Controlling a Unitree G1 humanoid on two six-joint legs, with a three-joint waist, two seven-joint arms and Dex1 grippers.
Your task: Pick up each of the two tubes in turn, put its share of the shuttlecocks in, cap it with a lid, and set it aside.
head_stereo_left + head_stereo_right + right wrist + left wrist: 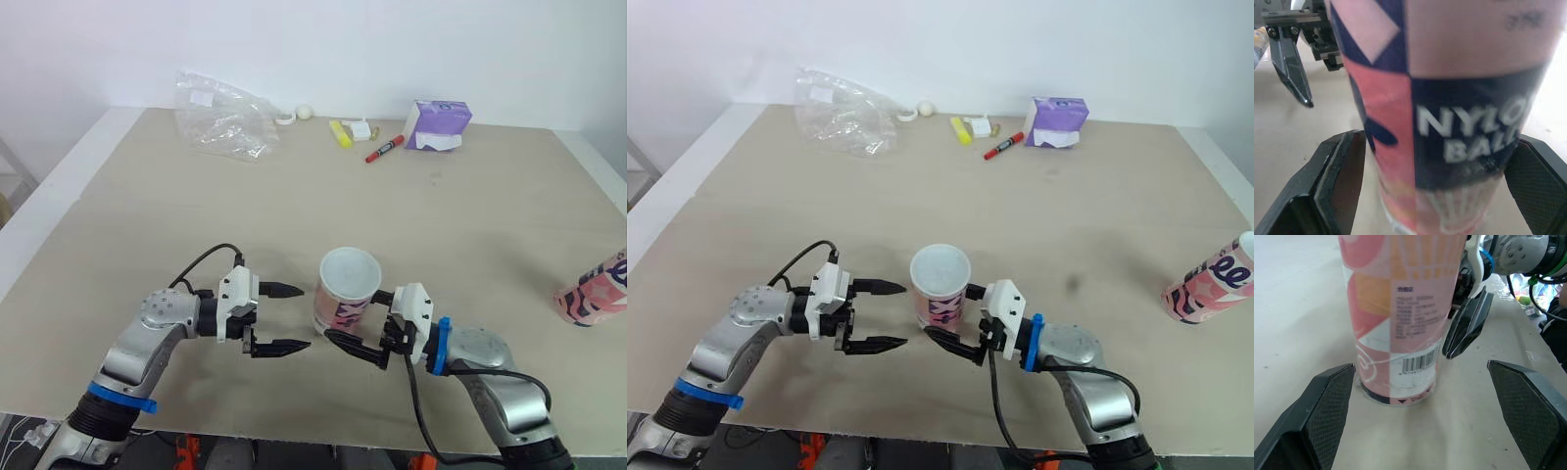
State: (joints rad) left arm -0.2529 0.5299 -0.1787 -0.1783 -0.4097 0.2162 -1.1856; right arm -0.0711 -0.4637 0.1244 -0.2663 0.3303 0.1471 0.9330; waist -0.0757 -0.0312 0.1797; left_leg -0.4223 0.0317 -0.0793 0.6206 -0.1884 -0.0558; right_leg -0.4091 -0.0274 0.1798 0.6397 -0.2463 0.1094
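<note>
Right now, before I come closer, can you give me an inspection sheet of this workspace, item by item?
Surface: beige table, flat.
Job's things: one tube upright at the middle front; second tube standing at the right edge.
Clutter: plastic bag, tape roll, white ball, yellow marker, red marker, purple pack, all along the far side.
End effectors: left end effector open, beside the middle tube, apart from it; right end effector at that tube's base.
Cables: black cable loops over the left wrist; another cable hangs under the right arm.
Surroundings: white wall behind the table.
</note>
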